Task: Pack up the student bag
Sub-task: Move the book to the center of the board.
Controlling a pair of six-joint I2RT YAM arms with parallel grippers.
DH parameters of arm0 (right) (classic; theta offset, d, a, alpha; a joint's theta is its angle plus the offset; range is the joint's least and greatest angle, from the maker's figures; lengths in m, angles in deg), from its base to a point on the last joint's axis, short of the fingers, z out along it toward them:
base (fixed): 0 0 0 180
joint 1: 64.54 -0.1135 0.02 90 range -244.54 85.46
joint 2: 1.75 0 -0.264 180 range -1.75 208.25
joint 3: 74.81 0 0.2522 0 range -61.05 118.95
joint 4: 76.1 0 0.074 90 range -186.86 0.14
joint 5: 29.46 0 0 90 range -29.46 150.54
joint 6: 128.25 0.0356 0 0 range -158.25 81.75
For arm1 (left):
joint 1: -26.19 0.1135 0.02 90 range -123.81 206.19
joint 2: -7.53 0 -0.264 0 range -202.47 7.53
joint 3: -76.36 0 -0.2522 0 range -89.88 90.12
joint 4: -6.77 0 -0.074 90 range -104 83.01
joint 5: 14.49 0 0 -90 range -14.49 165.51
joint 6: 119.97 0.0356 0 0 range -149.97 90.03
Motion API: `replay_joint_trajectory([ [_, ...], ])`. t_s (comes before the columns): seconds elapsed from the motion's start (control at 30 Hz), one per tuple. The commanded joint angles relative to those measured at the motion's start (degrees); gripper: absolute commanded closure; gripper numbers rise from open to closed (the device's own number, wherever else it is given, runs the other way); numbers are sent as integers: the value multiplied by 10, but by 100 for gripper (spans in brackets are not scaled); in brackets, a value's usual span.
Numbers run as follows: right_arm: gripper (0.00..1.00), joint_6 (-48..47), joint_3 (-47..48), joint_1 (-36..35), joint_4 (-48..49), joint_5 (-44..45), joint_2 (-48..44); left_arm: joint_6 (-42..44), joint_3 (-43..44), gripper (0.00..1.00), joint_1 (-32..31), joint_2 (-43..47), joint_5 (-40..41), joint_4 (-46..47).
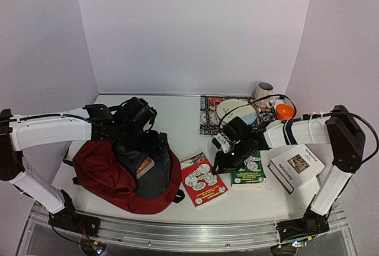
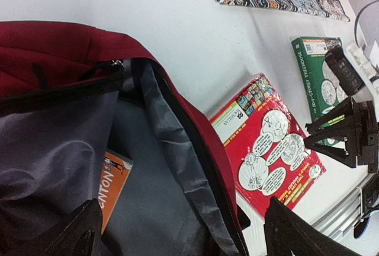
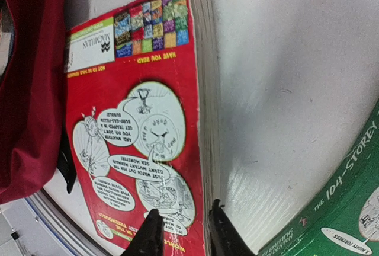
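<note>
The right gripper (image 3: 186, 227) has its fingers slightly apart, straddling the page edge of the red book (image 3: 136, 125). One finger is over the cover and the other is over the bare surface (image 3: 284, 60) beside the pages. It holds nothing.

In the top view, the red book lies flat at this gripper's 8 o'clock. A green book (image 1: 249, 174) lies just beside the gripper at 4 o'clock, and a white book (image 1: 296, 166) lies at the green one's 3 o'clock. At 12 o'clock is a patterned mat (image 1: 207, 121) carrying a plate (image 1: 237, 112), with an orange bowl (image 1: 285, 111) near it.

The left gripper (image 2: 183, 220) is spread wide and empty, and hovers over the unzipped mouth of the student bag (image 1: 103, 167). The bag lies on the surface just beside the red book, at that book's 9 o'clock. An orange book (image 2: 112, 185) rests inside on the dark lining.
</note>
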State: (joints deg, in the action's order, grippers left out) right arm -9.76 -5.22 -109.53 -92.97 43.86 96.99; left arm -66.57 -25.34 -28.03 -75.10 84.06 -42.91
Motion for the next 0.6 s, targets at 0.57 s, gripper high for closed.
replay_joint_trajectory([
  [0.57, 46, -30, 91, 10, -42, 20, 76, -76, 85, 31, -168, -165, -74, 64],
])
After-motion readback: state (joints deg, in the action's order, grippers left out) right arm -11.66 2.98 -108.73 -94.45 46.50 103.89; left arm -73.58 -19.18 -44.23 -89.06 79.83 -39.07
